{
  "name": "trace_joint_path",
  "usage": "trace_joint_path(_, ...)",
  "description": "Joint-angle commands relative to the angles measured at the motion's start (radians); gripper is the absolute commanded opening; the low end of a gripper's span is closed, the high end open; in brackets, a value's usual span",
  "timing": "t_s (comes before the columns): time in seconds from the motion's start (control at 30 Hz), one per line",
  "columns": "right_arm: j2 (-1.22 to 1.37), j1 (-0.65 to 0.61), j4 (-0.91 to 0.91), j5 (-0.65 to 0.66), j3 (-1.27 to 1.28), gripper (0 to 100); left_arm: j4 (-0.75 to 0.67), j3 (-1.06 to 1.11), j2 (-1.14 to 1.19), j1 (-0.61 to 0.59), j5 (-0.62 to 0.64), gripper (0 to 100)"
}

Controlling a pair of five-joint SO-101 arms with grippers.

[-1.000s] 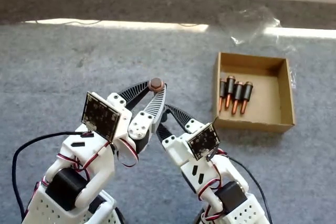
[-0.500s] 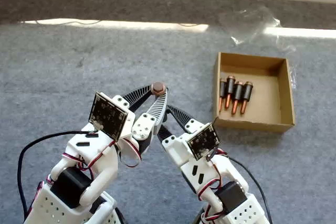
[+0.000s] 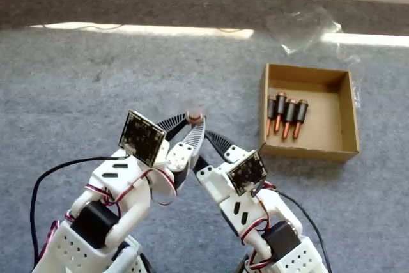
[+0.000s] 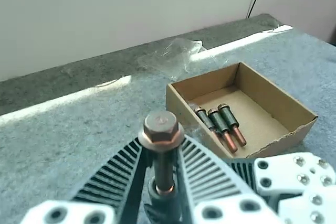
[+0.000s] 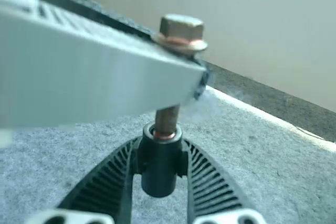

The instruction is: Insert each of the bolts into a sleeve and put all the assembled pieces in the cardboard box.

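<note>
Between my two grippers, above the grey table (image 3: 77,81), the bolt (image 4: 162,128) stands upright with its tip just inside the black sleeve (image 5: 159,163). My left gripper (image 4: 163,153) is clamped on the bolt's shank under the head. My right gripper (image 5: 159,156) clasps the sleeve from the side. To seat it well, I judge I should hold both axes in line, press straight down slowly, and loosen the left fingers before the head reaches them. Four finished pieces (image 3: 285,114) lie in the cardboard box (image 3: 308,153), well apart on the right. I can read no writing on any of it.
</note>
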Motion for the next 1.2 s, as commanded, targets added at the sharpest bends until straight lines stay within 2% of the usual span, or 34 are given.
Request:
trace_joint_path(0.0,-0.010,0.015,-0.002,0.014,0.134,0.4,-0.064,0.025,-0.018,-0.018,0.005,0)
trace_joint_path(0.53,-0.010,0.015,-0.005,0.014,0.134,0.4,-0.071,0.102,-0.018,-0.019,-0.002,1)
trace_joint_path(0.73,-0.010,0.015,-0.005,0.014,0.134,0.4,-0.068,0.107,-0.018,-0.054,0.005,16)
trace_joint_path(0.9,-0.010,0.015,-0.005,0.014,0.134,0.4,-0.071,0.105,-0.018,-0.107,0.005,16)
trace_joint_path(1.17,-0.010,0.018,-0.005,0.017,0.134,0.4,-0.121,0.067,-0.019,-0.113,0.003,16)
